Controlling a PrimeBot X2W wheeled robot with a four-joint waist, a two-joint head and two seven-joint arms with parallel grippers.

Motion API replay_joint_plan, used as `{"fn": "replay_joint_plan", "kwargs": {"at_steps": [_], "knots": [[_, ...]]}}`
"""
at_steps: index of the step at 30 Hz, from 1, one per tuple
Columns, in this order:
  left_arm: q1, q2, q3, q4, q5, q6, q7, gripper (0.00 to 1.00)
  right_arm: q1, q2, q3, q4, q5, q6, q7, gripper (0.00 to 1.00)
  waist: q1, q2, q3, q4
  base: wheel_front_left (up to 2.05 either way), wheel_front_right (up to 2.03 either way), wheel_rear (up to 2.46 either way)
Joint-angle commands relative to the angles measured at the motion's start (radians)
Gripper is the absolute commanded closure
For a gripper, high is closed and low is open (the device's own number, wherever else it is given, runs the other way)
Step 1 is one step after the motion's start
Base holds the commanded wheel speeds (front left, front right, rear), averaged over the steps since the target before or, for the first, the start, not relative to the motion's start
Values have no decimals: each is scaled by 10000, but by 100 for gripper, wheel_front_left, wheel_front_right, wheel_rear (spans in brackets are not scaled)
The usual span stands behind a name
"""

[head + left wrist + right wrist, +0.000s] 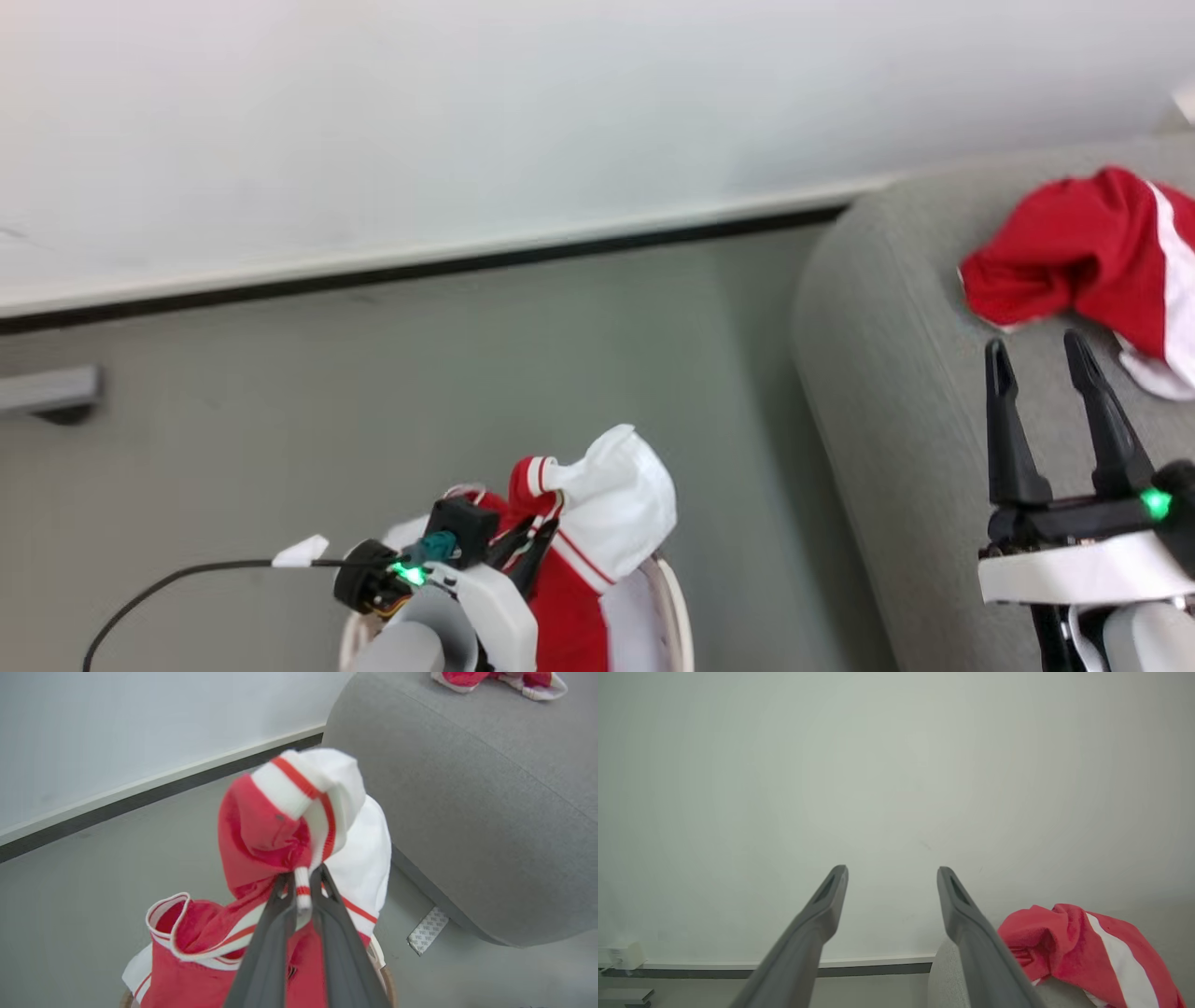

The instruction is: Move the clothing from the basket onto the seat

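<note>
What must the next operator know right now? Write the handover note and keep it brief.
Left gripper: shut on the red and white garment, held up over the basket; the cloth's lower part hangs at the basket's mouth.
Right gripper: open, empty, above the seat.
Done: the red garment lies on the seat.
Left: carry the held garment to the seat and release it. Whether more lies in the basket is hidden.

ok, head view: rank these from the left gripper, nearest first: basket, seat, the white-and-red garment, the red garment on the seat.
1. White-and-red garment: pinched in the left gripper.
2. Basket: directly beneath it.
3. Seat: to its right.
4. Red garment: far right, atop the seat.
</note>
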Motion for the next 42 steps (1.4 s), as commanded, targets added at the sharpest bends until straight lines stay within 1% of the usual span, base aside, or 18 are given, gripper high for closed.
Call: {"fn": "replay_joint_plan", "kwargs": {"at_steps": [1, 3, 4, 6, 12, 18, 20, 23, 34, 38, 42], "knots": [[214, 74, 150, -344, -69, 34, -4, 100, 256, -132, -65, -5, 62, -22, 3, 0, 3, 0, -824, 767, 0, 0, 0], [368, 117, 370, -915, -85, 42, -4, 100, 462, -165, -48, 40, 149, -22, 3, 0, 3, 0, -1031, 933, 0, 0, 0], [430, 186, 516, -1457, -11, 89, -5, 100, 626, -157, 25, 90, 268, -22, 3, 0, 3, 0, -1175, 1066, 0, 0, 0], [450, 239, 629, -2065, 174, 189, -5, 100, 741, -135, 76, 110, 446, -22, 3, 0, 3, 0, -1303, 1175, 0, 0, 0], [440, 388, 890, -3420, 381, 316, -5, 100, 1034, -173, 353, 139, 873, -22, 3, 0, 3, 0, -1568, 1373, 0, 0, 0], [47, 496, 990, -4507, 387, 455, 102, 100, 1275, -214, 660, 249, 893, -22, 3, 0, 3, 0, -1701, 1514, 0, 0, 0], [-52, 473, 1051, -4879, 233, 500, 231, 100, 1281, -319, 839, 286, 682, -22, 3, 0, 3, 0, -1724, 1542, 0, 0, 0], [-156, 532, 1196, -5387, 93, 609, 464, 100, 1348, -283, 964, 308, 590, -22, 3, 0, 3, 0, -1749, 1553, 0, 0, 0], [-132, 684, 1382, -6199, -168, 885, 872, 100, 1316, -226, 1262, 340, 560, -22, 3, 0, 3, 0, -1741, 1521, 0, 0, 0], [-81, 725, 1362, -6267, -208, 945, 905, 100, 1030, -296, 1841, 388, 655, -22, 3, 0, 3, 0, -1738, 1494, 0, 0, 0], [-26, 681, 1292, -6276, -253, 935, 931, 100, 767, -385, 2813, 541, 845, -22, 3, 0, 3, 0, -1772, 1554, 0, 0, 0]]}}
